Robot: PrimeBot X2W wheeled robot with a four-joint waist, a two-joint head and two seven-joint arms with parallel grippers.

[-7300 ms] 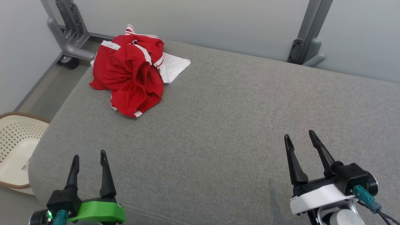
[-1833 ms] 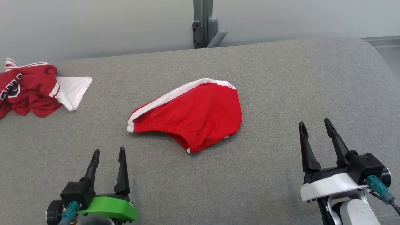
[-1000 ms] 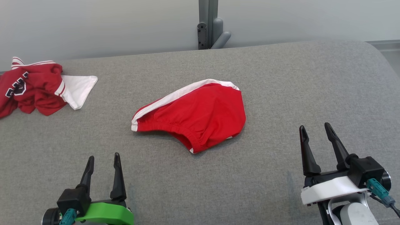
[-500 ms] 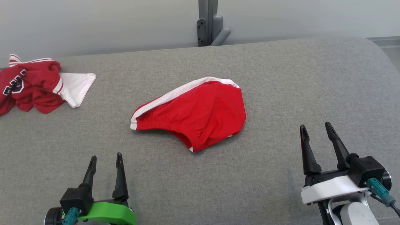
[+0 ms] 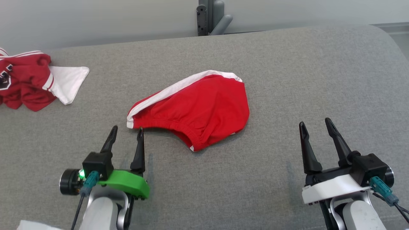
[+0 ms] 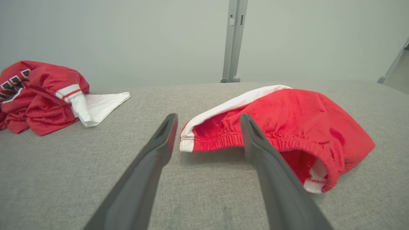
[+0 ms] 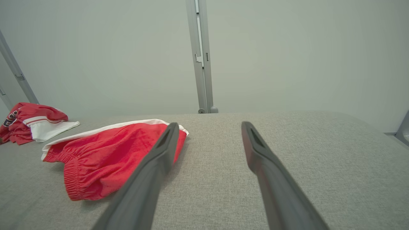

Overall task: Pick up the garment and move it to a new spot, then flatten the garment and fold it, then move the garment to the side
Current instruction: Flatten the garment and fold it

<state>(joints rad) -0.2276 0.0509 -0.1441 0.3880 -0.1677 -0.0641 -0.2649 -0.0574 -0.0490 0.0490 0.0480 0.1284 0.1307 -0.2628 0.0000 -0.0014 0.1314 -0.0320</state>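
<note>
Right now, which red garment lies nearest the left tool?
The red shorts with the white side stripe, just ahead of the left tool; the crumpled lettered jersey lies farther left.

Inspected: the left gripper carries two long dark fingers tapering to points, set in a black housing on a bright green mounting plate. The left teal connector, with a dark cable, plugs in beside a lit green indicator and a black cylindrical cap. The right gripper has matching fingers, a white mounting plate and the right teal connector, also cabled. The left forearm and right forearm are smooth pale grey. The head view shows a recessed slot near each fingertip.
</note>
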